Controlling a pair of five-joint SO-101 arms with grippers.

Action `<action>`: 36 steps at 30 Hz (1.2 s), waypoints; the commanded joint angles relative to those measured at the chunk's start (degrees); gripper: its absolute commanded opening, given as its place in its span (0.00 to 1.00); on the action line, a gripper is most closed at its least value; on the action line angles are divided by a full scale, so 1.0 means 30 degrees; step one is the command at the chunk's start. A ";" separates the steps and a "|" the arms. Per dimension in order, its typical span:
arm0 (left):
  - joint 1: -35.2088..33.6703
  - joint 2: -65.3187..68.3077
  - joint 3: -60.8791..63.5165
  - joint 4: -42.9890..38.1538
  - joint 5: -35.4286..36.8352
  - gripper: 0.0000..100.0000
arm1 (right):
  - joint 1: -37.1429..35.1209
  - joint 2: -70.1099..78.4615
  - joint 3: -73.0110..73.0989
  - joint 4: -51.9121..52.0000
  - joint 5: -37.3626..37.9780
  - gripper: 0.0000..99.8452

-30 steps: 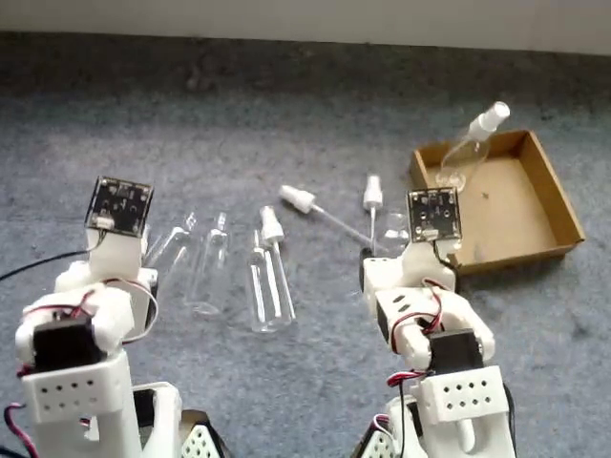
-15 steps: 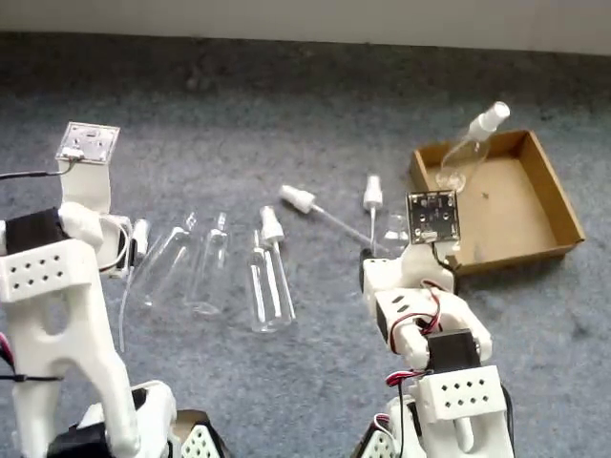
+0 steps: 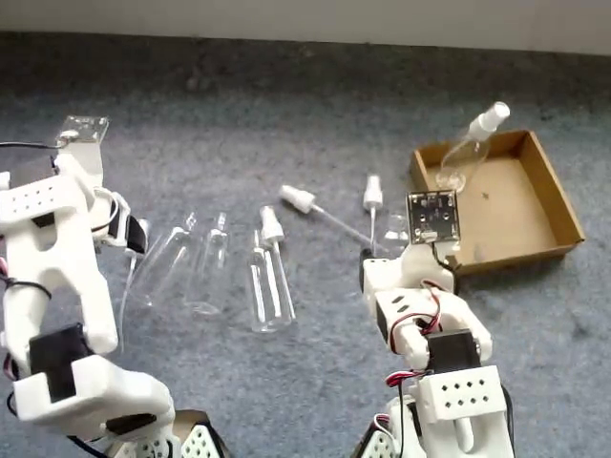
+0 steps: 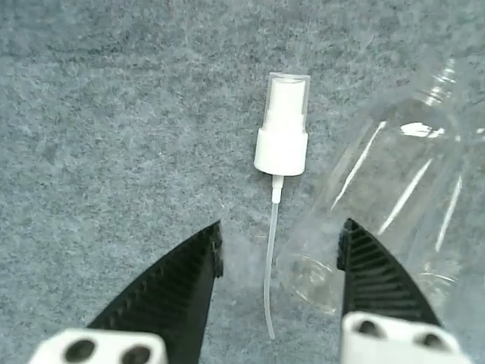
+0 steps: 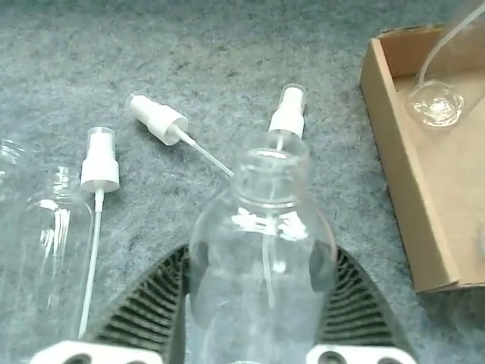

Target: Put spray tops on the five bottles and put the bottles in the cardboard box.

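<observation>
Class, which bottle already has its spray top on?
The bottle leaning in the cardboard box; every other bottle's neck is bare.

A clear capped bottle (image 3: 468, 148) with a white spray top leans tilted on the far rim of the open brown cardboard box (image 3: 561, 221). Three uncapped bottles (image 3: 212, 262) lie side by side on the carpet. A fourth uncapped bottle (image 5: 261, 303) sits clamped in the right gripper (image 5: 261, 258), near the box. Four loose spray tops (image 3: 298, 198) with thin tubes lie among them.
</observation>
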 commanded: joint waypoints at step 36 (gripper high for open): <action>0.1421 0.3209 -0.3473 -0.2872 -0.0147 0.01 | 0.0220 -0.0308 0.0542 -0.3179 0.0176 0.11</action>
